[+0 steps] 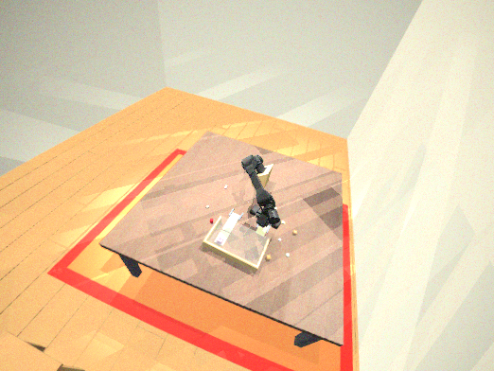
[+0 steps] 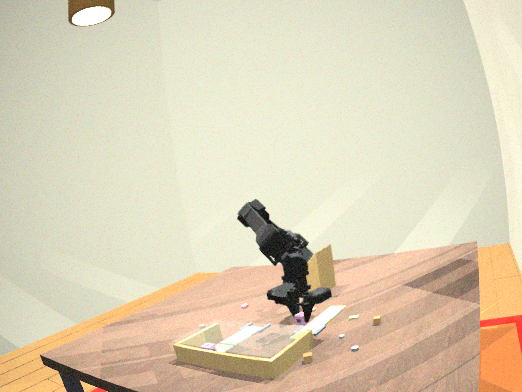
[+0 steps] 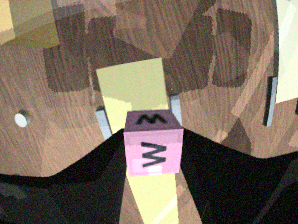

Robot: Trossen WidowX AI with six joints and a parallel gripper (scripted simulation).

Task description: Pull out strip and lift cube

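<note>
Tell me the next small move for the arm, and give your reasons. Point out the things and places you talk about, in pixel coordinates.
Probably a short lift straight up: the black gripper [image 2: 302, 316] [image 3: 149, 132] is shut on the pink cube lettered W [image 2: 300, 318] [image 3: 153, 150], and the pale yellow strip [image 2: 327, 317] [image 3: 135, 90] already reaches out of the wooden-walled tray [image 1: 230, 256] [image 2: 225, 361].

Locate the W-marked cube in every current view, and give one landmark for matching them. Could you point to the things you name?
Top: the W-marked cube is not distinguishable beneath the gripper [image 1: 261, 227] [image 2: 301, 318] [image 3: 153, 150].
Exterior: right of centre, low, between the fingertips; W-marked cube [image 2: 299, 318] [image 3: 152, 151].
Wrist: centre, just below the middle.
Shared landmark: the pale strip [image 1: 261, 231] [image 2: 327, 317] [image 3: 134, 87] under the gripper.
</note>
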